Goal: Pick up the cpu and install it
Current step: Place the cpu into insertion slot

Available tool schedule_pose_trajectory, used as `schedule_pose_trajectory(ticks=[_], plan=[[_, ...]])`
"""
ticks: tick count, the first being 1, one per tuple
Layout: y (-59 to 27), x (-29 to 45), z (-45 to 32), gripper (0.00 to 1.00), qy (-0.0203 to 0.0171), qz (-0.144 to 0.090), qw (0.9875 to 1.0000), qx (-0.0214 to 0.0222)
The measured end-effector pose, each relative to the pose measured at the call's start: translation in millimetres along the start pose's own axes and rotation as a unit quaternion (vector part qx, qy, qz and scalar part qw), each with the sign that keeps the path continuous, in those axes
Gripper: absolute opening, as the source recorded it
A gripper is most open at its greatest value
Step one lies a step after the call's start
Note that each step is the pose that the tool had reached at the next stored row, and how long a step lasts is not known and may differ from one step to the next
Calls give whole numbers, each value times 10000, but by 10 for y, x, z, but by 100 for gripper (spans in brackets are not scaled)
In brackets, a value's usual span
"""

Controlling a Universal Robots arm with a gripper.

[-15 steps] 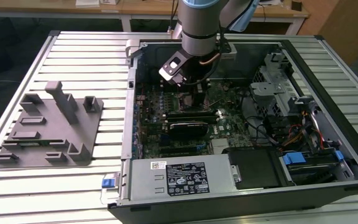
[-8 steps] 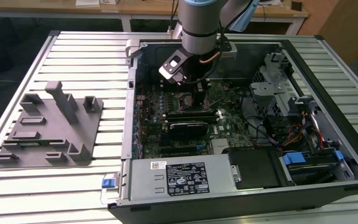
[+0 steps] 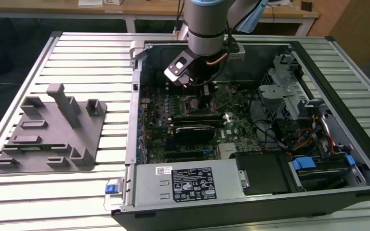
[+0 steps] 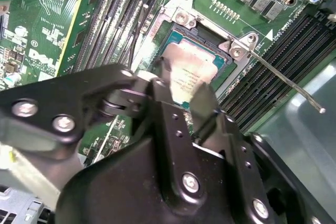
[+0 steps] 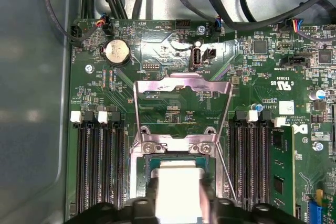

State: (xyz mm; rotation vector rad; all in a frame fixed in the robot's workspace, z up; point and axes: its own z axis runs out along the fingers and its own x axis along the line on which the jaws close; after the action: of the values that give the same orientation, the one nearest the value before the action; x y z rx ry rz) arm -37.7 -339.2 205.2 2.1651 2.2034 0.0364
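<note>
Silver-grey cpu (image 4: 191, 72) is sitting between the gripper (image 4: 181, 95) fingers (image 4: 203, 106), which are closing on two opposite edges of the chip, but the hand is not gripping it yet. The arm is reaching steeply down from above into the open PC case (image 3: 133, 96), wrist pointing approx straight down at the motherboard (image 5: 157, 51), with the gripper (image 3: 202, 98) low inside the case over the board's middle. In both wrist views the cpu (image 5: 178, 190) is lying flat, right at the fingertips, in the socket (image 5: 148, 165), whose dark rim is showing round its far sides; can't tell whether the chip is fully seated. Just beyond the fingertips, the socket's metal load plate (image 5: 181, 103) is standing folded open, and its thin wire lever (image 4: 286, 80) is sticking out to one side of the hand, unlatched. RAM slots (image 5: 97, 166) are running alongside the gripper (image 5: 178, 205) on both flanks, near but not touching. Well apart from the hand, toward the exterior view's left, a grey plastic tray (image 3: 50, 139) w/ upright posts is resting on the slatted metal table (image 3: 88, 53), outside the case.
</note>
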Motion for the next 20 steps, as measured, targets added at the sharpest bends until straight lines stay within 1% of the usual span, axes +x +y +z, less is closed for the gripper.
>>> schedule_pose_trajectory(ticks=[2, 3, 5, 6, 8, 10, 15, 20], plan=[[0, 0, -2, 36, 0, 0, 10000, 0], [0, 0, -3, 36, 0, 0, 10000, 0], [0, 0, -4, 24, 0, 0, 10000, 0], [0, 0, -5, 24, 0, 0, 10000, 0], [0, 0, -7, 12, 0, 0, 10000, 0], [1, 0, -9, 11, 0, 0, 10000, 0], [-1, 0, -11, 11, 2, 4, 10000, 0], [-8, 0, 12, 11, 5, 44, 10000, 2]])
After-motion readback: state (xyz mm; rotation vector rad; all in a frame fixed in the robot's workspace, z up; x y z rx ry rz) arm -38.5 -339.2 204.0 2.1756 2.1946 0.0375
